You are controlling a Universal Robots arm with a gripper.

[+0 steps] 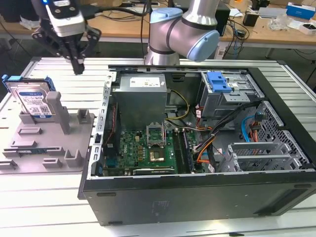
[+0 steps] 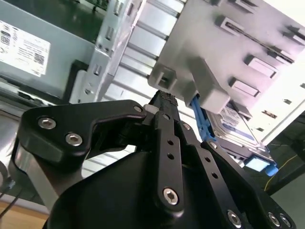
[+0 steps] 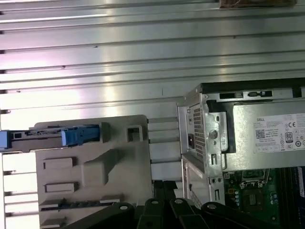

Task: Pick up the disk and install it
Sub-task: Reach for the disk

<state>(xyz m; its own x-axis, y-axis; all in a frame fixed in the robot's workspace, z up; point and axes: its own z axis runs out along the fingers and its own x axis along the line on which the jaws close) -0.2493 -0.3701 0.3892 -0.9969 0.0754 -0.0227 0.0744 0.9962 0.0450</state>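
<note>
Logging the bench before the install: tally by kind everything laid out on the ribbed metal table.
disk: 1
grey fixture: 1
open computer case: 1
memory stick: 1
Total: 4

Ribbed aluminium tabletop (image 1: 39, 197); cluttered wooden desk (image 1: 123, 27) behind, cables (image 1: 238, 27), boxes (image 1: 301, 10); bright even light.

Exterior view high, looking down on computer case (image 1: 197, 197) and grey fixture (image 1: 49, 148), both wrist views close, sharing that fixture
</note>
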